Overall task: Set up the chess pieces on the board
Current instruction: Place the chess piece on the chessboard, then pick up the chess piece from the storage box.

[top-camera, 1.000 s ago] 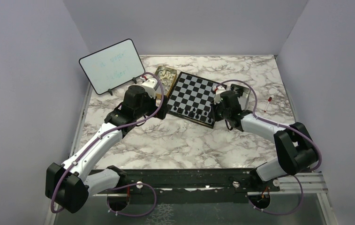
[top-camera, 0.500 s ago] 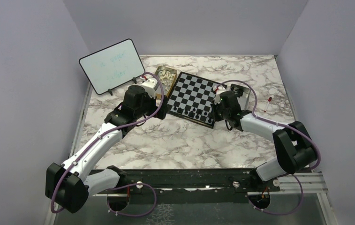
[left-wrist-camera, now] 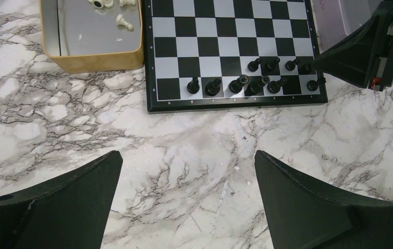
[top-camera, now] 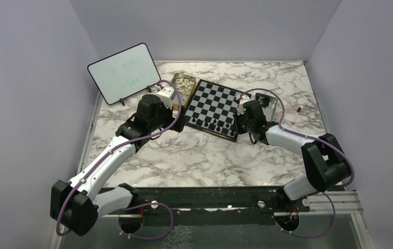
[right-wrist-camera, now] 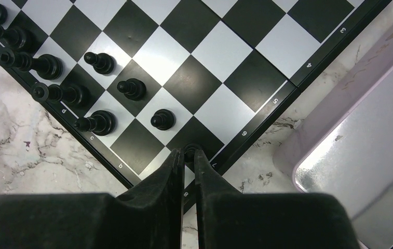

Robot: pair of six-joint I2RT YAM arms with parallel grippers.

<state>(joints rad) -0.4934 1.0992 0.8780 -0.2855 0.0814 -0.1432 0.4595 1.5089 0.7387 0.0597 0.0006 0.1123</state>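
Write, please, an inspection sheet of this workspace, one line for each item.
Surface: white marbled table; no damage seen.
Job's things: board lies flat; black pieces stand along its near edge; cream pieces lie in the gold tin.
Clutter: dry-erase board, second tin, small red-tipped item.
Pincers: left pincer open above bare table; right pincer barely open and empty above the board's corner.
Cables: purple cables looped along both arms.
Surroundings: lilac walls on three sides.
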